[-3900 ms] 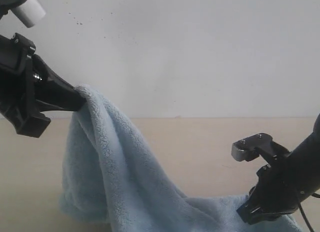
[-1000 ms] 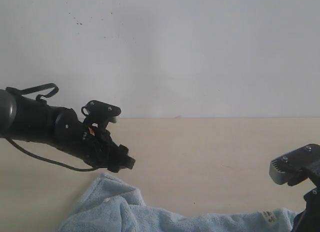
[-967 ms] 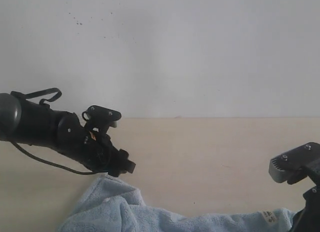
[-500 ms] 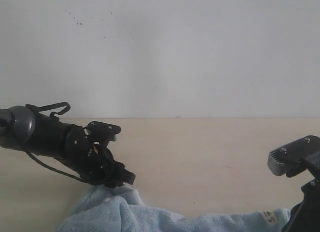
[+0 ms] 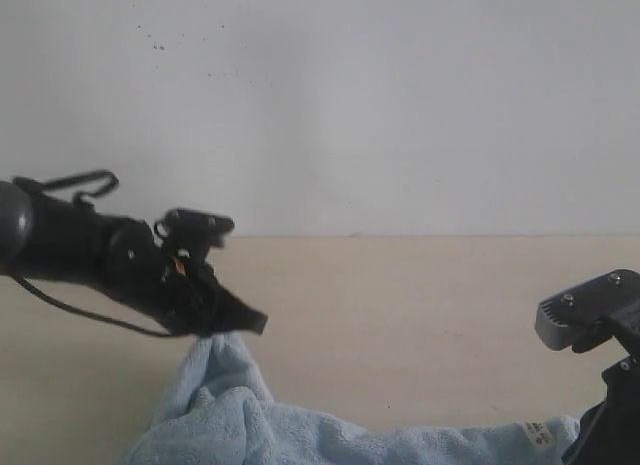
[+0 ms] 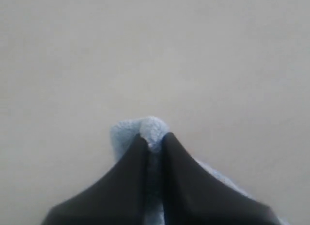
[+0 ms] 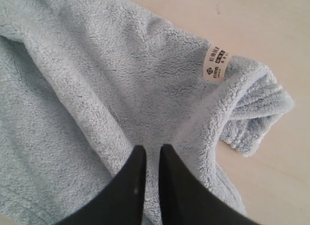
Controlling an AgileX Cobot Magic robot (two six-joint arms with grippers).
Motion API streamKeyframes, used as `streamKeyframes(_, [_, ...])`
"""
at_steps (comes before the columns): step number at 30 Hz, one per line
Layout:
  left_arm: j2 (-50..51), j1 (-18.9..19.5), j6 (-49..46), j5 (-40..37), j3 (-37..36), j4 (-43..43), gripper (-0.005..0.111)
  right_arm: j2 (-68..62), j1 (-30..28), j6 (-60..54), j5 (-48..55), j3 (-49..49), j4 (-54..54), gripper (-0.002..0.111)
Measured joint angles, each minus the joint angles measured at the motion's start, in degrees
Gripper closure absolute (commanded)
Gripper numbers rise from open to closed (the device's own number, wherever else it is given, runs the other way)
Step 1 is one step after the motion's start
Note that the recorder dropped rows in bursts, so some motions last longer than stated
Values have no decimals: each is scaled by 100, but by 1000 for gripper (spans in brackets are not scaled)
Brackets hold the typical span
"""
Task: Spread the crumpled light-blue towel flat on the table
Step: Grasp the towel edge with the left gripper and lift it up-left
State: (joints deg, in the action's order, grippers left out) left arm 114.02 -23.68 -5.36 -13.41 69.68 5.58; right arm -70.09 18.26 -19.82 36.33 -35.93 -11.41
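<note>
The left gripper [image 5: 243, 325] is clenched on the towel [image 5: 240, 420]. Its two dark jaws are pressed together with a small tuft of pale blue pile sticking out past their tips. From the side, that pinched bit forms a peak raised above the tabletop [image 5: 420, 305], and the cloth falls away from it in a steep fold down to the rest of the towel.

The rest of the towel lies low and rumpled along the near side of the tabletop, well away from the far edge where the beige surface meets the white wall [image 5: 380, 105]. It runs from below the left gripper across to the right arm at the near right corner of the view.

The right gripper [image 7: 149, 155] hovers over the towel there. Its jaws are drawn nearly together with the fluffy cloth below showing through the narrow slot between them — no grip on a fold, as far as the wrist camera shows. Just beyond the jaws a corner of the towel is doubled over on itself, and the stitched hem [image 7: 206, 113] curves round it. A small white label [image 7: 216, 63] with dark print sits on that hem near the corner. Bare tabletop shows past the corner.
</note>
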Motion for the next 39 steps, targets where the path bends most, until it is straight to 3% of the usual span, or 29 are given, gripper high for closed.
streamKeyframes(8, [-2354, 0, 10, 0, -125, -84, 100, 0, 0, -10, -1002, 0, 21, 97])
streamKeyframes(13, [-3426, 0, 10, -557, -497, -106, 100, -57, 0, -107, -1412, 0, 30, 97])
streamKeyframes(19, [-4178, 0, 10, -964, -1569, -106, 100, -718, 0, -273, -1787, -128, 30, 97])
streamKeyframes(25, [-4916, 0, 10, -977, -2333, -93, 100, -1813, 0, -384, -1816, -930, 43, 97])
streamKeyframes(32, [-5632, 0, 62, -1177, -2598, -84, 100, -2634, 0, -520, -1754, -1734, 43, 97])
streamKeyframes(39, [-6137, 0, 84, -1361, -2613, -56, 100, -3160, 0, -615, -1281, -1688, -236, 97])
